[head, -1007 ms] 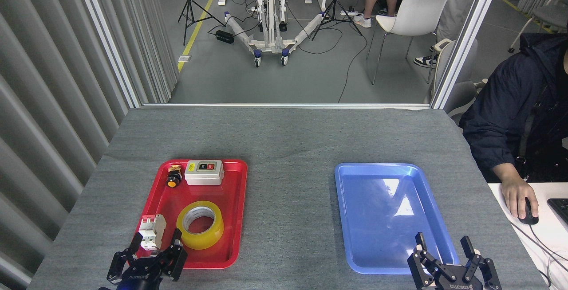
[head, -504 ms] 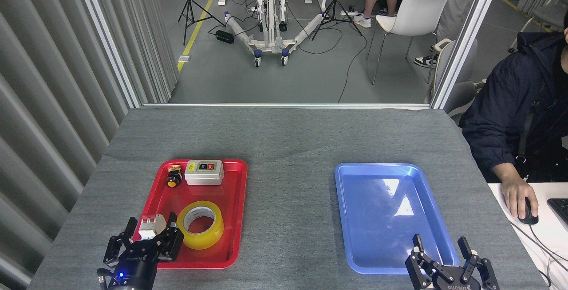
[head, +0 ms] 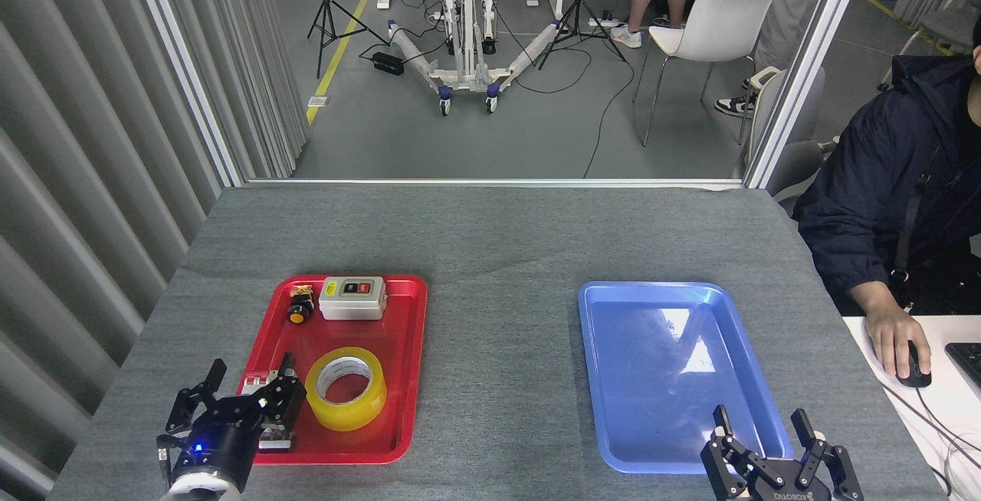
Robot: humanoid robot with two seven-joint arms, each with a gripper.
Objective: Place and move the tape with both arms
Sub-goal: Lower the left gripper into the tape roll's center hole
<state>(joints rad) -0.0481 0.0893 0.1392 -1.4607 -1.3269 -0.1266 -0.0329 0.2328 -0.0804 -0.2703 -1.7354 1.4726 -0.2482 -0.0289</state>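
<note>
Just right of the left end effector [head: 249,382], whose fingers are spread and empty, the tape [head: 346,388] lies flat, hole up, in the red tray [head: 410,378], far from the open, empty right end effector [head: 759,423].

Tape [head: 346,389] flat in red tray [head: 406,332]; left gripper [head: 249,384] fingers apart beside it; blue tray [head: 613,378] bare.
</note>
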